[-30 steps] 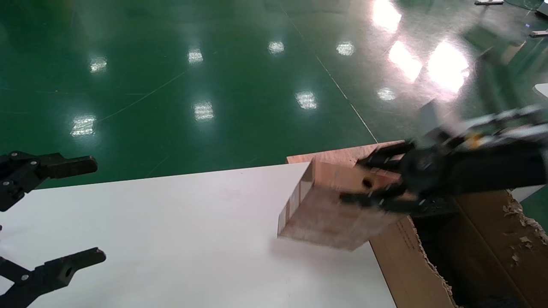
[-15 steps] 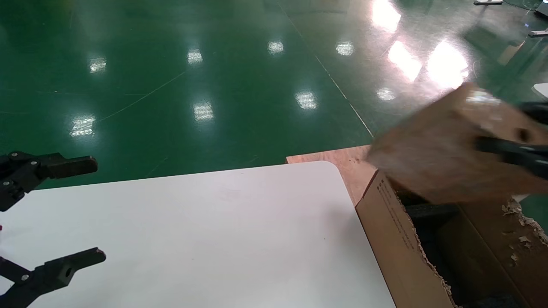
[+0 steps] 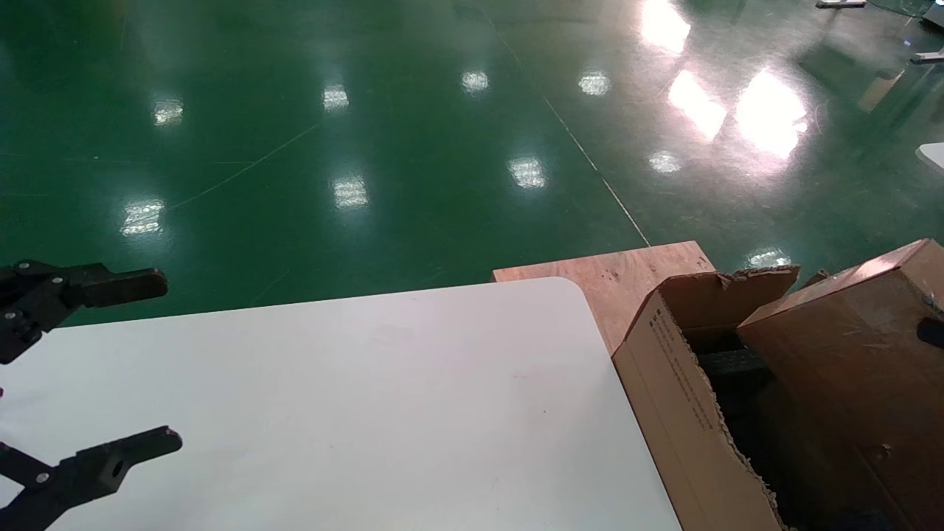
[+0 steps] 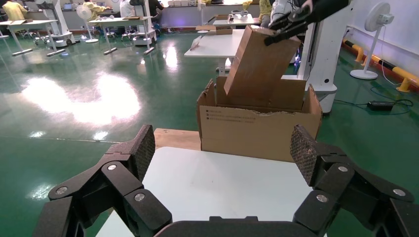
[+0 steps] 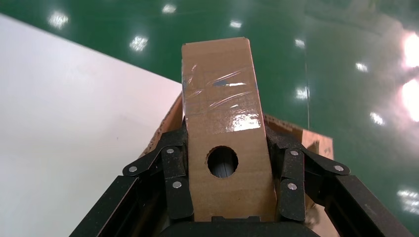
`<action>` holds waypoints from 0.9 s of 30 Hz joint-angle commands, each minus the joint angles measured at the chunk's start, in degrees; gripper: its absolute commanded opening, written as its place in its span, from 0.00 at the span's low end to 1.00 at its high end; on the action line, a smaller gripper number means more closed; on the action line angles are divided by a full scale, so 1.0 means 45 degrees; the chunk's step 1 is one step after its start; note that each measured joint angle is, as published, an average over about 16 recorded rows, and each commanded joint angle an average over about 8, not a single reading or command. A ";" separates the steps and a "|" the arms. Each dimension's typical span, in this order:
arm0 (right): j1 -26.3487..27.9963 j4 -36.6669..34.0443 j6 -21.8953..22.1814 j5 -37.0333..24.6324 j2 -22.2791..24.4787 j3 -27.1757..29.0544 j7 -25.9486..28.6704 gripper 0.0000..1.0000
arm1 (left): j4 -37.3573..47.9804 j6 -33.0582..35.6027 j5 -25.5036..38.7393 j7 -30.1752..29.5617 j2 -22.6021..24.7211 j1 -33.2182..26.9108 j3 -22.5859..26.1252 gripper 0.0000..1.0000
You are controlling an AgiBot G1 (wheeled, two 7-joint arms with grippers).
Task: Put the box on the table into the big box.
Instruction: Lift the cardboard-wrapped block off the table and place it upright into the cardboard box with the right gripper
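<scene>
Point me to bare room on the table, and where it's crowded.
The table is bare from the open left tool at its left edge across to the big box at its right edge. A plywood strip shows behind the far right corner. Crowded: the big box's opening, where the right tool holds the box tilted into it.

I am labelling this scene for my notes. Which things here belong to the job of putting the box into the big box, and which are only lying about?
Belonging to the job:
the box, tilted into the big box
the big box
the right gripper, shut on the box
the table

Only lying about:
the plywood board
the left gripper, open over the table
</scene>
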 commanded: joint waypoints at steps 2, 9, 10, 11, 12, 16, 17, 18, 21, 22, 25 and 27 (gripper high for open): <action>0.0625 -0.0363 0.0533 0.0361 0.0249 -0.1290 -0.0320 0.00 | 0.0000 0.0000 0.0000 0.0000 0.0000 0.0000 0.0000 1.00; 0.2063 -0.1870 0.1087 0.0806 0.0334 -0.3733 -0.1139 0.00 | 0.0000 0.0000 -0.0001 0.0000 0.0000 0.0000 0.0001 1.00; 0.2247 -0.2117 0.1118 0.0837 0.0313 -0.4007 -0.1248 0.00 | 0.0000 0.0000 -0.0001 0.0000 0.0000 0.0000 0.0001 1.00; 0.2425 -0.2362 0.1136 0.0869 0.0282 -0.4253 -0.1350 0.00 | 0.0000 0.0000 -0.0001 0.0000 0.0000 0.0000 0.0001 1.00; 0.2609 -0.2621 0.1139 0.0903 0.0239 -0.4493 -0.1456 0.00 | 0.0000 0.0000 -0.0001 0.0000 0.0000 0.0000 0.0001 1.00; 0.3328 -0.3707 0.1073 0.1023 -0.0028 -0.5349 -0.1840 0.00 | 0.0000 -0.0001 -0.0001 0.0001 0.0000 0.0000 0.0001 1.00; 0.3510 -0.3981 0.1045 0.1056 -0.0113 -0.5545 -0.1921 0.00 | 0.0000 -0.0001 -0.0001 0.0001 -0.0001 0.0000 0.0001 1.00; 0.3702 -0.4259 0.1011 0.1089 -0.0207 -0.5744 -0.2002 0.00 | 0.0000 -0.0001 -0.0001 0.0001 -0.0001 0.0000 0.0001 1.00; 0.4276 -0.5062 0.0915 0.1176 -0.0510 -0.6328 -0.2209 0.00 | 0.0000 -0.0001 -0.0001 0.0001 -0.0001 0.0000 0.0002 1.00; 0.4474 -0.5322 0.0884 0.1201 -0.0618 -0.6530 -0.2264 0.00 | 0.0000 -0.0001 -0.0001 0.0001 -0.0001 0.0000 0.0002 1.00; 0.5089 -0.6033 0.0810 0.1261 -0.0937 -0.7162 -0.2381 0.00 | 0.0000 -0.0001 -0.0001 0.0001 -0.0001 -0.0001 0.0002 1.00; 0.5528 -0.6447 0.0775 0.1290 -0.1139 -0.7623 -0.2407 0.00 | 0.0000 -0.0001 -0.0001 0.0001 -0.0001 -0.0001 0.0002 1.00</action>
